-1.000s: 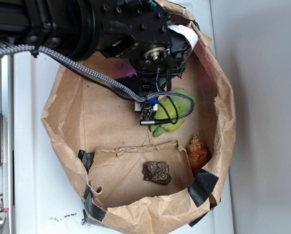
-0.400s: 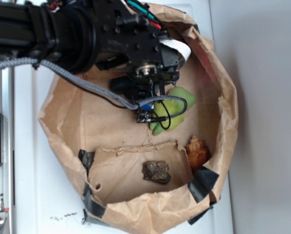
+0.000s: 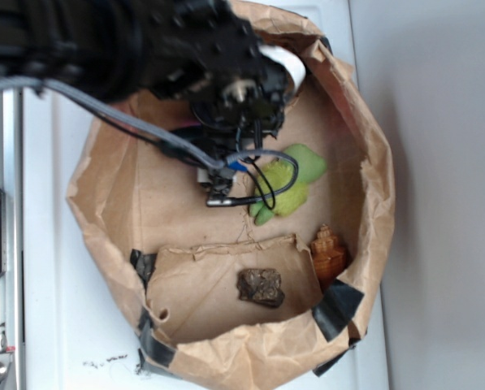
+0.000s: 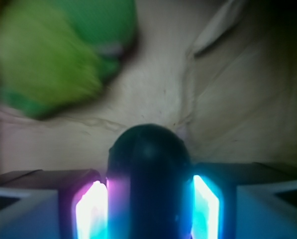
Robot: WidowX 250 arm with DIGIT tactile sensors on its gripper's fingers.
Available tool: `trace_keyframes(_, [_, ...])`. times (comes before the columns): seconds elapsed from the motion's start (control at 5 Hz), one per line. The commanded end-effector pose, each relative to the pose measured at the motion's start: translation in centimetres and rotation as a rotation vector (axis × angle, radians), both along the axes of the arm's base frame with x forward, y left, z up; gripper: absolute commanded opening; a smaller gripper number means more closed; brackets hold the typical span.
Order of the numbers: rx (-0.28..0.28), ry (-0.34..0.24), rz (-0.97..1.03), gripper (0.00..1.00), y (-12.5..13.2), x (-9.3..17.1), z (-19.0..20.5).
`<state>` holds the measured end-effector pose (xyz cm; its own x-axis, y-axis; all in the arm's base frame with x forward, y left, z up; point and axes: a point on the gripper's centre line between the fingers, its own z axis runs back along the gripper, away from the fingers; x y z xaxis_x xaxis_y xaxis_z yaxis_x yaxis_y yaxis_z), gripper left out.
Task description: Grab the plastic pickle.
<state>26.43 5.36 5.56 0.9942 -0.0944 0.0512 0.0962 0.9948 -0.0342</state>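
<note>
Shifted left, pincer [image 4: 149,209] clamps plastic pickle [image 4: 149,164]; no writing

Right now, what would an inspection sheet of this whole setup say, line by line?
Surface: crumpled brown paper tub patched with black tape, on a white table.
Job's things: plastic pickle, dark and glossy, rounded end showing between the fingers in the wrist view; hidden under the arm in the exterior view.
Clutter: lime-green plush toy, brown shell, dark rock-like lump.
Grippers: gripper shut on the plastic pickle, glowing pads against both its sides.
Cables: braided grey cable along the arm; thin black wires looping over the plush toy.
Surroundings: metal rail on the left, grey wall on the right.
</note>
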Motion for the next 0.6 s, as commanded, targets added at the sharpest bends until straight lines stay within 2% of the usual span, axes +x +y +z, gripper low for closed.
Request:
trace_keyframes(0.0, [-0.084,-0.061,-0.044,0.0,0.8,-2.1,8.2])
trace_keyframes(0.2, [-0.113,-0.049,-0.06,0.0,0.7,-2.8,9.4])
trace_keyframes(0.4, [-0.013,-0.101,-0.03,0.0,0.2,-3.3,9.3])
